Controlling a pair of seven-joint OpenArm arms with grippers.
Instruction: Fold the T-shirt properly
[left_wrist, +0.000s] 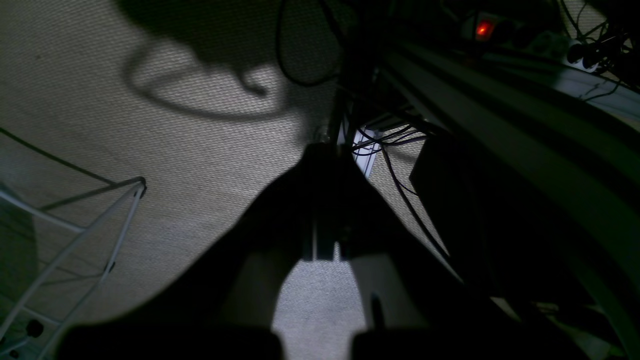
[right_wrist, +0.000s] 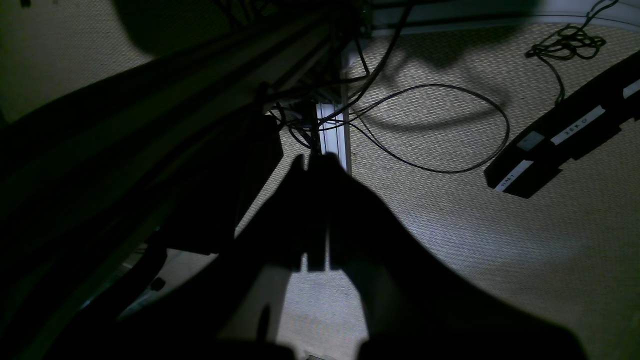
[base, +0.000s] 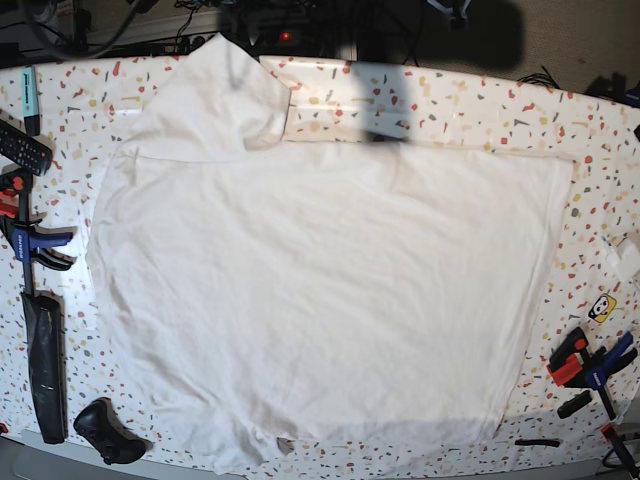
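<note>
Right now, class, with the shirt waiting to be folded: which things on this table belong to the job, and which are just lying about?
Belongs to the job:
T-shirt

Just lying about:
bar clamp at the left edge
game controller
remote control
red and blue clamps at the right edge

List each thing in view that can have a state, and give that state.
T-shirt: spread flat on the table, wrinkled, one sleeve sticking out at the top left, not held.
Left gripper: shut, empty, over the floor.
Right gripper: shut, empty, over the floor.
Power switch: lit red.
</note>
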